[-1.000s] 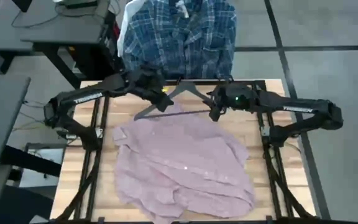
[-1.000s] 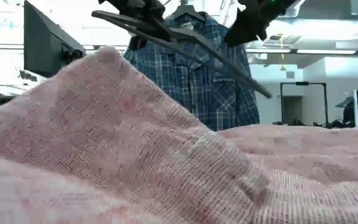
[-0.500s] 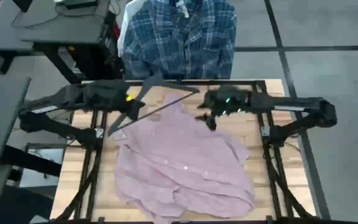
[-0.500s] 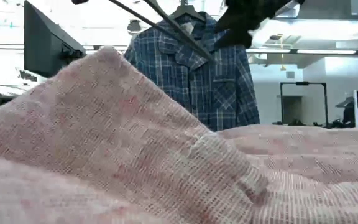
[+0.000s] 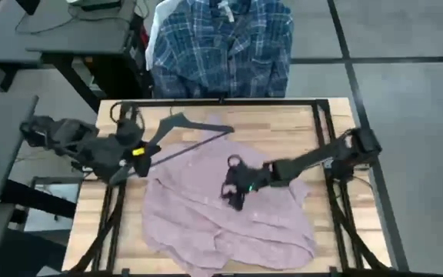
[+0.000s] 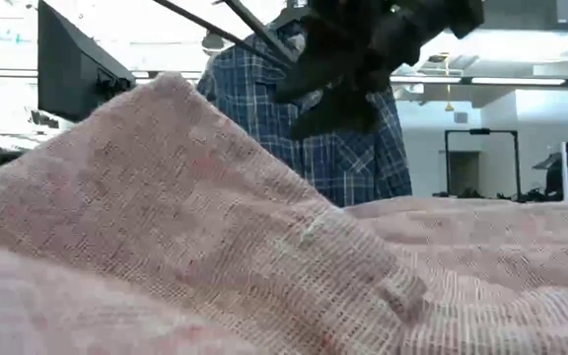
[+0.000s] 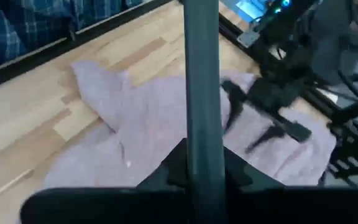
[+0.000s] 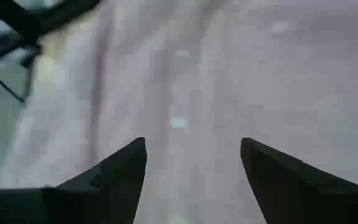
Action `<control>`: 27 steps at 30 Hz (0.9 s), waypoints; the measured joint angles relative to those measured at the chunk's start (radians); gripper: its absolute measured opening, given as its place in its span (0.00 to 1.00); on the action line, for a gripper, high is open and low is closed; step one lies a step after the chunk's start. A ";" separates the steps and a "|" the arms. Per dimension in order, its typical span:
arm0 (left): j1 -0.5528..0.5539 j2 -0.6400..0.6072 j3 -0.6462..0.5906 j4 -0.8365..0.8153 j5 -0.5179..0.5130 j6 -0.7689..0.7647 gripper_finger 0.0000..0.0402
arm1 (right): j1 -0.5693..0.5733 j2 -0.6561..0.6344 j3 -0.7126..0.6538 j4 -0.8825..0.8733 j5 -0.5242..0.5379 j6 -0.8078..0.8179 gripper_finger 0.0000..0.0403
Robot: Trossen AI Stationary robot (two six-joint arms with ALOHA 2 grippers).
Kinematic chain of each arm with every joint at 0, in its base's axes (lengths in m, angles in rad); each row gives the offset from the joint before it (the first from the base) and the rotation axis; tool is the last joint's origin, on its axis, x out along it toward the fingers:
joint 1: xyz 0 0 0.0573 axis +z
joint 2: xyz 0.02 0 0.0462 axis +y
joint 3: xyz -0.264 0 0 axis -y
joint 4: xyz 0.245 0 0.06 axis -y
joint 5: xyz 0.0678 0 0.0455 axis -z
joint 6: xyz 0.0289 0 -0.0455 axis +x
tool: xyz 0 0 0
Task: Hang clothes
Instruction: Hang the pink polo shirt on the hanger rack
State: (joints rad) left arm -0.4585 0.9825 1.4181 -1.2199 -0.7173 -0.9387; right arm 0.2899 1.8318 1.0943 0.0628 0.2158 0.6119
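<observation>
The pink shirt (image 5: 225, 208) lies crumpled on the table. The right gripper (image 5: 233, 187) hangs open above it. The left gripper (image 5: 139, 151) pinches a hanger (image 5: 187, 138).

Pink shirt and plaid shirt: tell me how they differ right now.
The pink shirt lies crumpled on the table; the plaid shirt hangs upright on a hanger beyond the table's far edge. The pink shirt is plain dusty pink; the plaid shirt is blue-and-white checked. The right tool, open, hovers over the pink shirt; nothing is near the plaid one. Both are soft button shirts.
</observation>
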 joint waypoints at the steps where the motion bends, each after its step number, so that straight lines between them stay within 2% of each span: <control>1: -0.007 -0.003 0.000 -0.008 -0.022 -0.004 0.03 | 0.021 0.034 0.019 -0.004 0.027 0.013 0.62; 6: -0.009 -0.002 0.000 -0.009 -0.062 0.007 0.03 | 0.090 0.210 0.131 -0.019 0.053 0.016 0.62; 13: -0.012 0.000 0.000 -0.013 -0.040 0.053 0.03 | 0.123 0.347 0.322 -0.269 0.055 0.092 0.62; 19: -0.037 0.000 0.000 -0.097 -0.017 0.009 0.03 | 0.177 0.317 0.370 -0.562 0.045 0.204 0.62; 23: -0.067 0.000 0.000 -0.168 -0.017 -0.054 0.03 | 0.285 0.269 0.351 -0.776 0.051 0.353 0.62; 27: -0.091 0.001 0.000 -0.194 -0.017 -0.082 0.03 | 0.409 0.239 0.335 -0.850 0.026 0.530 0.62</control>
State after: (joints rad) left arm -0.5499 0.9833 1.4181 -1.4139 -0.7345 -1.0210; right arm 0.6989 2.0704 1.4291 -0.7876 0.2414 1.1416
